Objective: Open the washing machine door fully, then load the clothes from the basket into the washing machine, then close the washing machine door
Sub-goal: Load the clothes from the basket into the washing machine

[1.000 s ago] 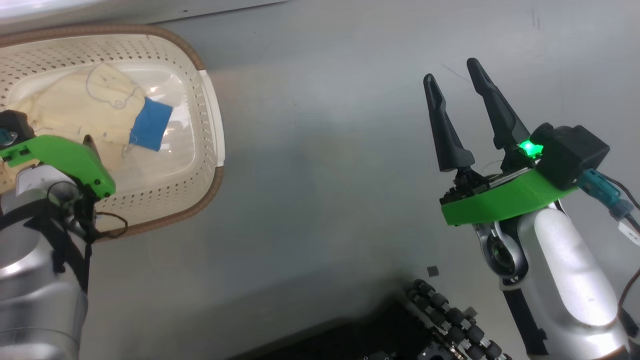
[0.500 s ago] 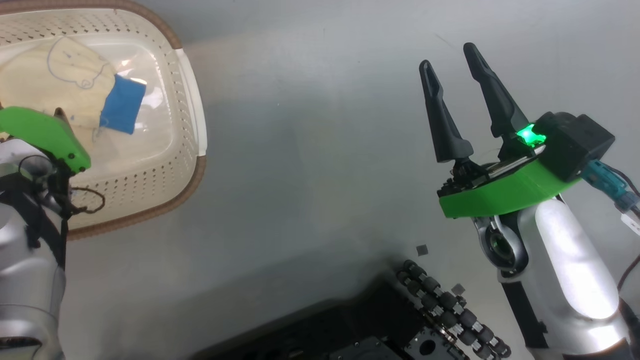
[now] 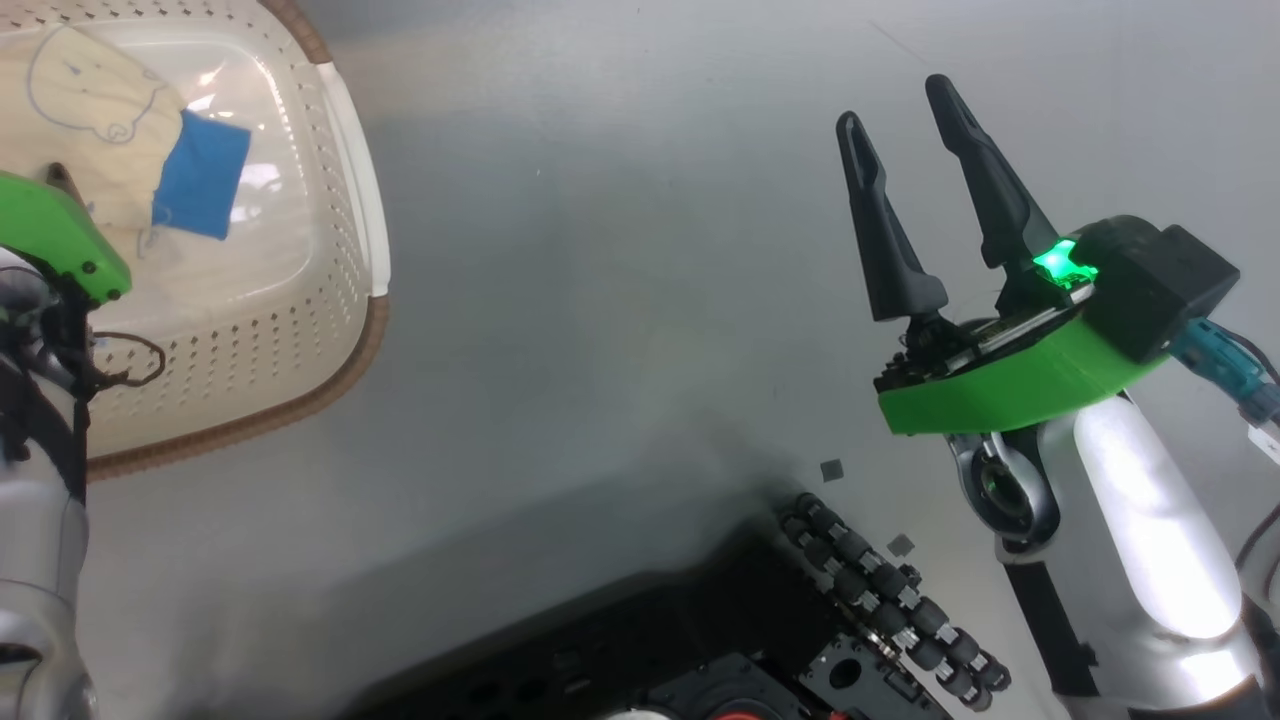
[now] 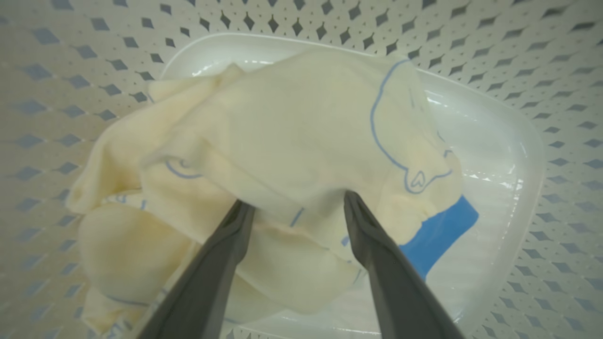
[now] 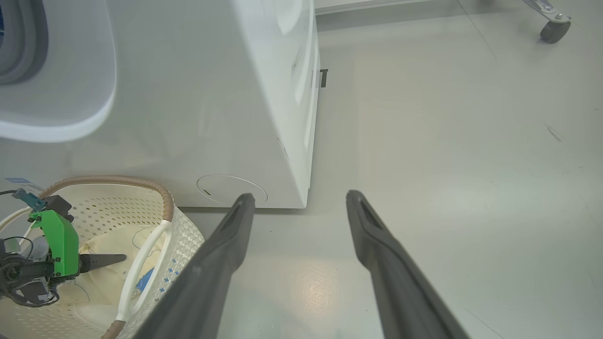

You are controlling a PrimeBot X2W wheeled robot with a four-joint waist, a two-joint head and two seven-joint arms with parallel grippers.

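Left gripper [image 4: 297, 207] is down inside the basket [image 4: 518, 70], jaws spread wide, both tips meeting the top fold of the clothes [image 4: 292, 155], nothing pinched. The cream heap lies on the basket's bottom, its long axis running across the left wrist view, blue patch at the right end. Right gripper [image 3: 895, 105] hangs released over the grey floor [image 3: 600, 300], fingers aimed toward the washing machine [image 5: 212, 94].

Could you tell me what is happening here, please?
The robot is loading laundry. Its left gripper is down inside the basket, open and set against the cream clothes, not yet closed on them. The right gripper hangs open and empty over the floor near the washing machine.
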